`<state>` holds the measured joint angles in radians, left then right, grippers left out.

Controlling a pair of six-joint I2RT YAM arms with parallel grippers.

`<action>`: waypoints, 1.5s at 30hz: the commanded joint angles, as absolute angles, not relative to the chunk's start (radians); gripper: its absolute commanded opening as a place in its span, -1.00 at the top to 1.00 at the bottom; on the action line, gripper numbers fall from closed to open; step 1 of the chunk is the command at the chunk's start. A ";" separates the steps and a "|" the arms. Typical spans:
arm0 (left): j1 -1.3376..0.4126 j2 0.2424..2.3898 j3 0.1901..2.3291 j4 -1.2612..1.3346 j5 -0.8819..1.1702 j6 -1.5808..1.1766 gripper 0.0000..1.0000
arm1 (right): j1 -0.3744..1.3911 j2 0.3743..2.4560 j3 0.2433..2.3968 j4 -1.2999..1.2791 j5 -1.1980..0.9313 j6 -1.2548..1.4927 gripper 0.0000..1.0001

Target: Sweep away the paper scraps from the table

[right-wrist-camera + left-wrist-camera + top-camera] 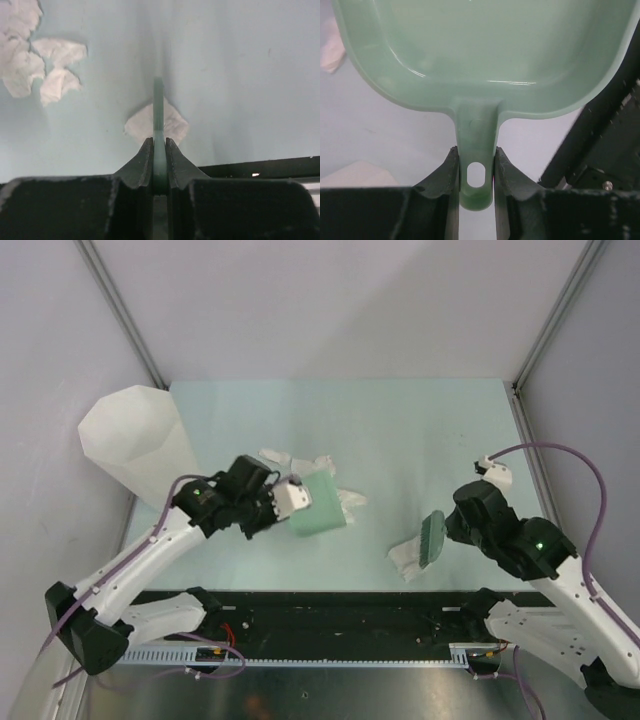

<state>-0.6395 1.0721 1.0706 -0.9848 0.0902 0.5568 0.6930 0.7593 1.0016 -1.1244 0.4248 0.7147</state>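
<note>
My left gripper (pixel 284 502) is shut on the handle (pixel 476 165) of a green dustpan (pixel 318 506), held at the table's middle-left. White paper scraps lie behind and right of the pan (pixel 275 456) (pixel 322 462) (pixel 353 499). My right gripper (pixel 447 529) is shut on a thin green brush (pixel 433 537), seen edge-on in the right wrist view (pixel 158 115). One paper scrap (pixel 406 558) lies just left of the brush, and shows behind it in the right wrist view (pixel 175 123). More scraps (pixel 55 70) lie at upper left there.
A tall translucent white bin (pixel 135 440) stands at the table's far-left corner. The mint-green table (pixel 420 430) has a black front strip (pixel 340 605). Grey walls with metal posts enclose the back and sides.
</note>
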 commanded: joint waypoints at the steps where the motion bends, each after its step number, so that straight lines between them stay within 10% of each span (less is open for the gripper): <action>1: -0.756 1.086 0.987 -1.071 0.088 0.611 1.00 | 0.689 0.787 1.061 -1.060 0.549 0.720 1.00; 15: -0.934 1.520 1.052 -1.032 0.069 0.537 1.00 | 0.655 1.060 1.068 -1.230 0.655 0.761 1.00; 26: -0.939 1.569 0.993 -0.939 0.066 0.535 0.99 | 0.974 1.222 1.017 -0.669 0.283 0.644 1.00; 32: -0.934 1.600 0.980 -0.890 0.037 0.537 1.00 | 1.014 1.180 1.020 -0.373 0.169 0.716 1.00; 45: -0.781 1.396 0.980 -0.865 0.230 0.575 1.00 | 0.993 0.948 1.100 -0.686 0.405 0.625 1.00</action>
<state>-0.8223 1.5188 0.9836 -0.8902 0.1375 0.5503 1.0054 1.0378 1.0191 -0.6594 0.3202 0.6979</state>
